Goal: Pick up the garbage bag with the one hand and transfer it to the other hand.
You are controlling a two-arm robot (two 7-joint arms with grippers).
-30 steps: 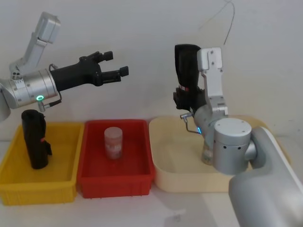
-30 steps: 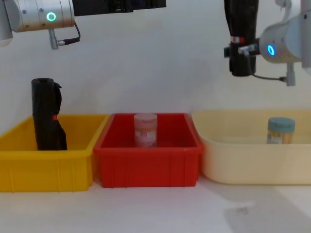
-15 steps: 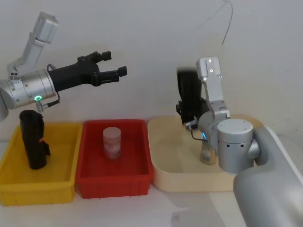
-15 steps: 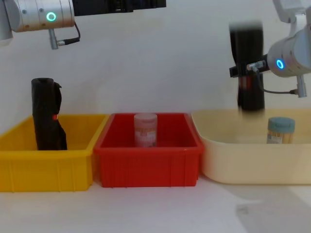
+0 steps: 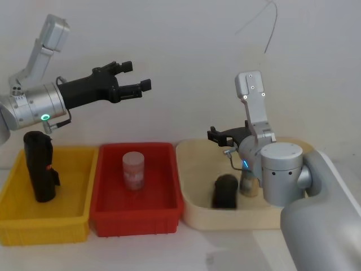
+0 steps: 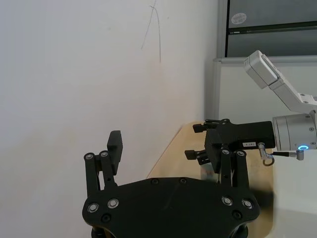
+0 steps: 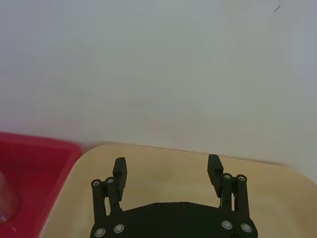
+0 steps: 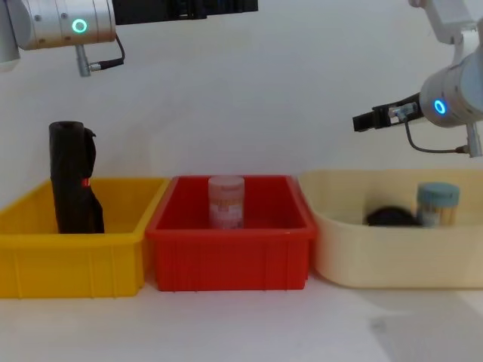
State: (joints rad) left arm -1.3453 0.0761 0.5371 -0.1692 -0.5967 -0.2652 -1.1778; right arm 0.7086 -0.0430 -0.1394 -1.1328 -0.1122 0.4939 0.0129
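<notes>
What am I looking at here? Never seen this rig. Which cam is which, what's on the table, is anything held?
It is a two-armed robot seen by four cameras. The head view looks down from above, the chest view looks across the table from lower down, and one camera rides on each wrist.

The left gripper, on the silver-grey arm with the green ring, hovers open above the bins, holding nothing. The right gripper, on the blue-ringed arm, is open over the cream oval tray, also holding nothing.

Three containers stand in a row. The yellow plastic bin holds an upright black roll with a loose flap. The red plastic bin holds a small translucent pinkish jar. In the cream tray lie the smooth black cylinder of rolled garbage bags and a small jar with a blue-grey lid.
</notes>
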